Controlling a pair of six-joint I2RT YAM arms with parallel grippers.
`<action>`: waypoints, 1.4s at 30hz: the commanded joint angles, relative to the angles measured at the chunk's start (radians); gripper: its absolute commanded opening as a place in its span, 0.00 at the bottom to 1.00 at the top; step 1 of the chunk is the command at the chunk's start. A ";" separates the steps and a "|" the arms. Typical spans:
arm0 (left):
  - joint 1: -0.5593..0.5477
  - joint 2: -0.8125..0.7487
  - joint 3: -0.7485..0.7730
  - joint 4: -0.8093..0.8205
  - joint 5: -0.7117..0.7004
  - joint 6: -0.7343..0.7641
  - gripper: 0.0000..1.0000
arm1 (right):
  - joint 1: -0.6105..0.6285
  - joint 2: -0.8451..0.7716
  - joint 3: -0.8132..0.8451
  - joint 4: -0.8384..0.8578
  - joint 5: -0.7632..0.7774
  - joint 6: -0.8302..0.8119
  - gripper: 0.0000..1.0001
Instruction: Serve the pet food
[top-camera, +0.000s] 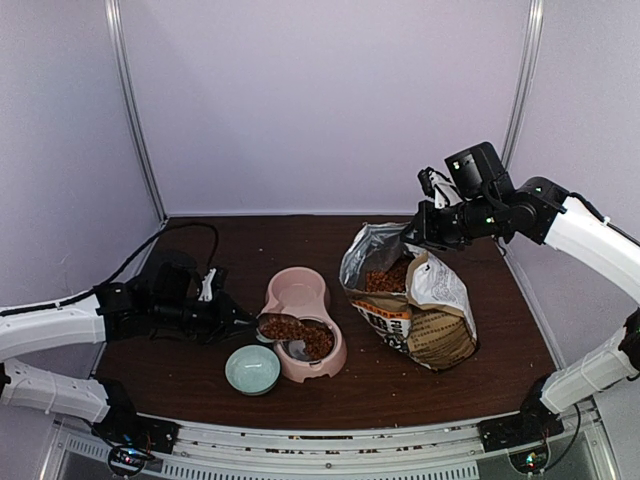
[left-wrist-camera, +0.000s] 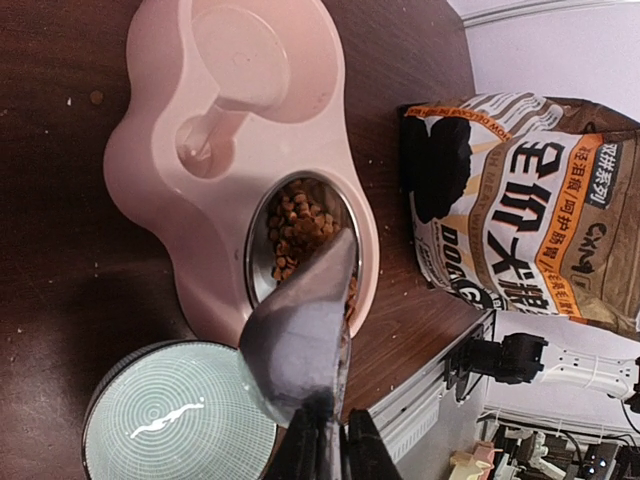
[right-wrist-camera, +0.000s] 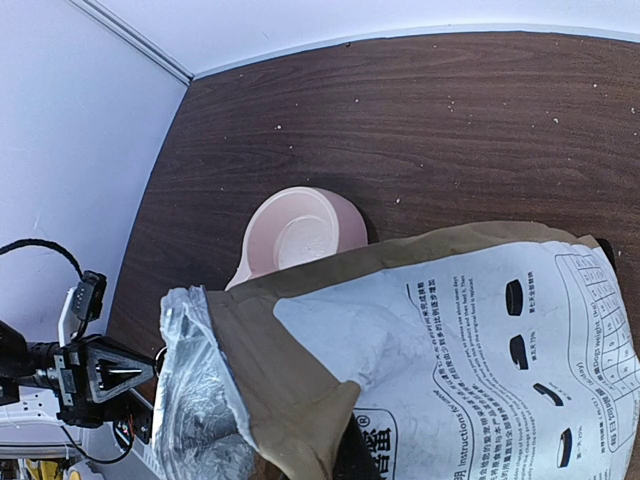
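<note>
Your left gripper (left-wrist-camera: 325, 442) pinches the scoop (left-wrist-camera: 300, 325) tipped over the pink double bowl (left-wrist-camera: 150, 170), where kibble (left-wrist-camera: 298, 222) collects, while your right gripper (top-camera: 418, 235) clamps the paper bag (top-camera: 440, 320) by its rim to keep it open.

Left gripper (top-camera: 232, 322), right gripper (top-camera: 418, 236): clenched.

Only legible print is on the paper bag (left-wrist-camera: 520, 200). Left wrist view, front face, lettering turned sideways:
- big dark characters 全价犬粮
- "CXM" near the right edge
- dark tag 双拼系列
- partial "DO…"

Right wrist view, white back panel (right-wrist-camera: 470, 330): "Instructions" heading, fine print too small. Top view: bag print unreadable.
</note>
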 joint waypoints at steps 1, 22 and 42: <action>0.006 0.003 0.049 -0.019 -0.016 0.049 0.00 | -0.003 -0.090 0.032 0.218 -0.016 -0.012 0.00; 0.006 0.079 0.231 -0.252 -0.047 0.208 0.00 | -0.003 -0.092 0.026 0.218 -0.016 -0.018 0.00; 0.002 0.074 0.456 -0.433 -0.070 0.449 0.00 | 0.000 -0.092 0.029 0.180 -0.012 -0.059 0.00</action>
